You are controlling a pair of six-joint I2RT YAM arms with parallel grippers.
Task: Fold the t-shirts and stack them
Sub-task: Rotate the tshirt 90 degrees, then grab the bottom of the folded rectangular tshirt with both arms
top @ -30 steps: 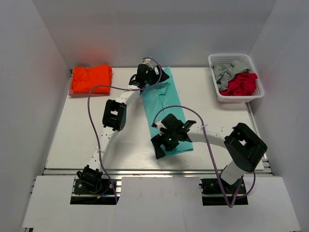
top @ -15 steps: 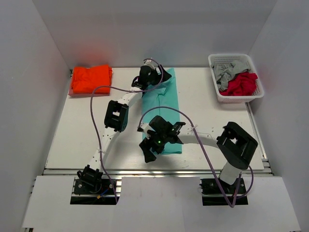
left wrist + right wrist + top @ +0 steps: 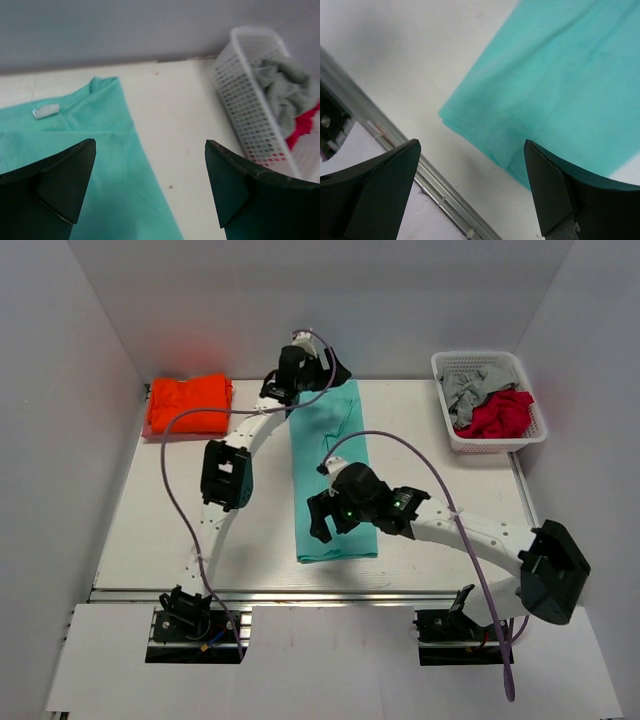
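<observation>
Teal shirt (image 3: 331,478): folded into a long narrow strip, lying flat at the middle of the table (image 3: 160,525); long axis runs near to far; collar end at the far edge, hem toward the arms; orange shirt (image 3: 188,404): folded, far left corner, well apart; left gripper (image 3: 149,192): jaws wide, empty, above the collar end; right gripper (image 3: 470,190): jaws wide, empty, above a hem corner.

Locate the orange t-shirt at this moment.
In the top view, the orange t-shirt lies at the far left corner of the table, left of the long teal t-shirt and opposite the white basket.
</observation>
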